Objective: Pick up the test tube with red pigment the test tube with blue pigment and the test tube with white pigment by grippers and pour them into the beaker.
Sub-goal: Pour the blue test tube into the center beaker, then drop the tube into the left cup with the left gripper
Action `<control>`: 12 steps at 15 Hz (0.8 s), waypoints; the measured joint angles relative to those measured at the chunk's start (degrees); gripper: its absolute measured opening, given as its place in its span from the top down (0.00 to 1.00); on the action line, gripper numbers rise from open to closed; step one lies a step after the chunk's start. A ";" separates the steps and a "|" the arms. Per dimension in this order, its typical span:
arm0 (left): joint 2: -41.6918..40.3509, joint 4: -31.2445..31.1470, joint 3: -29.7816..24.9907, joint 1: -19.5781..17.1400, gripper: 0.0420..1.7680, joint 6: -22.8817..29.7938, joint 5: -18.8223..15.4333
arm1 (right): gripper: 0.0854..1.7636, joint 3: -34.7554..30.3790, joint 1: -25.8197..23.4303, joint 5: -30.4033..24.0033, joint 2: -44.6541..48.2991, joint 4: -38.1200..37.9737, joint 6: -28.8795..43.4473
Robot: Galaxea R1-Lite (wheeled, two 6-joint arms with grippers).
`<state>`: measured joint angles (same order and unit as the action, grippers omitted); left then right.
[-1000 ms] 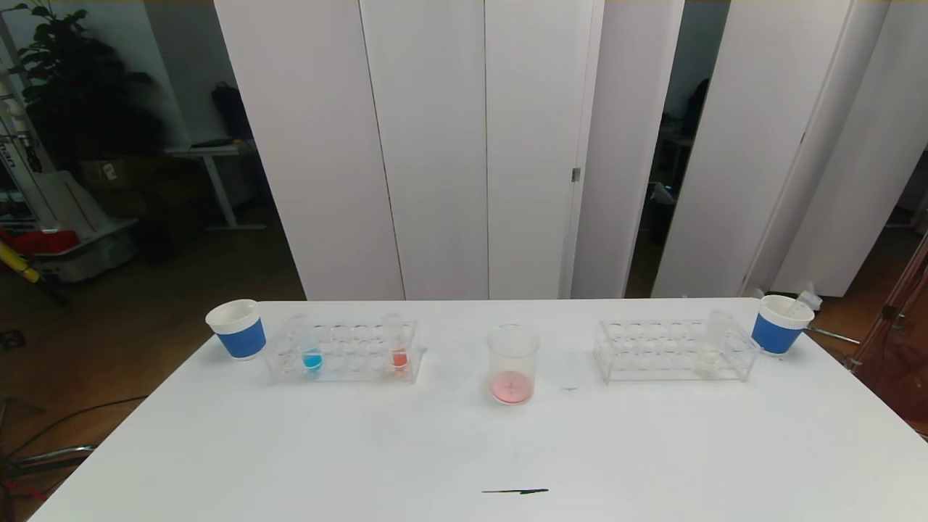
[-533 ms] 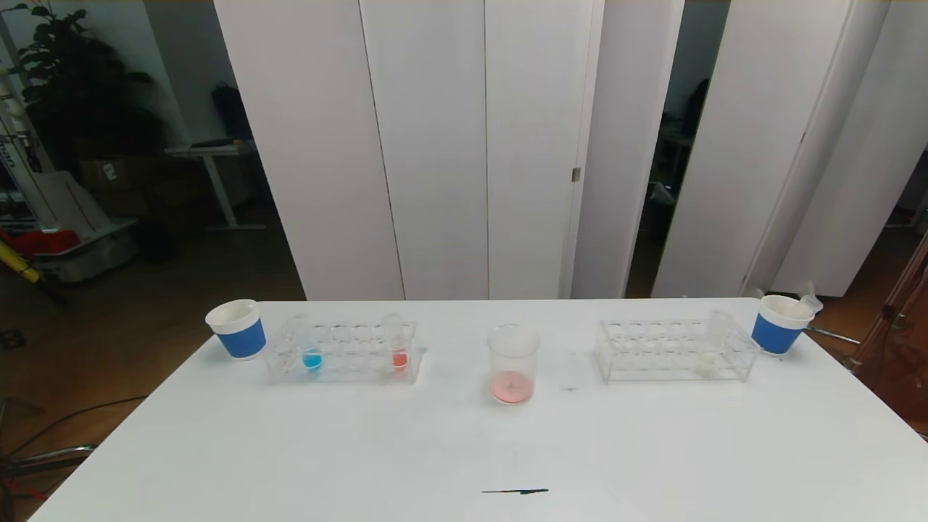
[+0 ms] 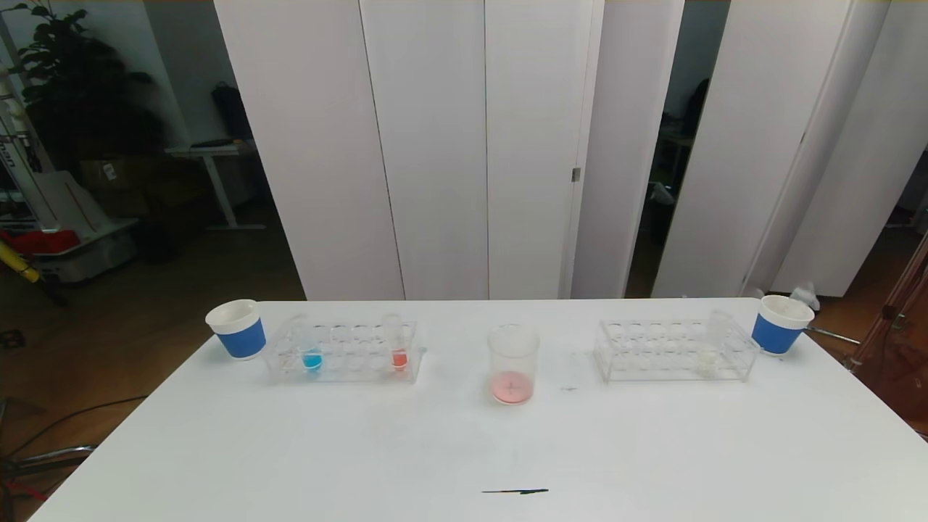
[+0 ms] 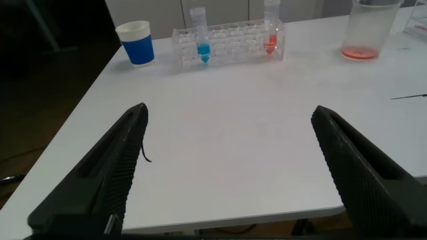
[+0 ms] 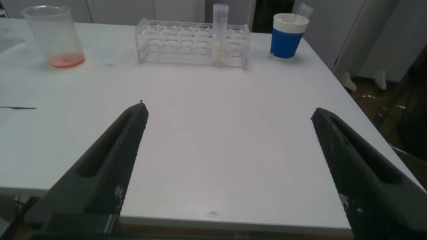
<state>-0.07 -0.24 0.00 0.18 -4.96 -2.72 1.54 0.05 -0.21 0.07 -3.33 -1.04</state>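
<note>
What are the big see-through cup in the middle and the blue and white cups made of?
The beaker looks like clear plastic or glass: you see the table and its pink-red liquid right through it; which one I cannot tell. The two cups look like matte paper, solid white with blue bands, no shine.

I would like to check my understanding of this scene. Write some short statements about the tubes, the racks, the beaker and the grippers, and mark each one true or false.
1. The test tube with blue pigment stands in the left rack. True.
2. The beaker is empty. False: a little pinkish-red liquid lies at its bottom.
3. The test tube with white pigment stands in the right rack. True.
4. The left gripper holds the red tube. False: it is open and holds nothing; that tube stands in the left rack.
5. The right gripper is open above the table. True.
6. Both paper cups stand beside the beaker. False: the left cup and the right cup stand at the racks' outer ends.
</note>
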 joint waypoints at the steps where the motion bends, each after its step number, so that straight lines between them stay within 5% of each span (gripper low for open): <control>1: 0.00 -0.02 0.00 0.00 0.01 0.00 0.00 | 0.01 -0.02 -0.02 -0.01 0.00 0.02 0.00; 12: 0.00 -0.05 0.00 0.00 0.01 -0.02 0.00 | 0.01 -0.05 0.00 -0.04 0.00 0.02 0.00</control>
<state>-0.07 -0.29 0.00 0.18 -4.99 -2.72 1.49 0.05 -0.24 0.07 -3.30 -1.04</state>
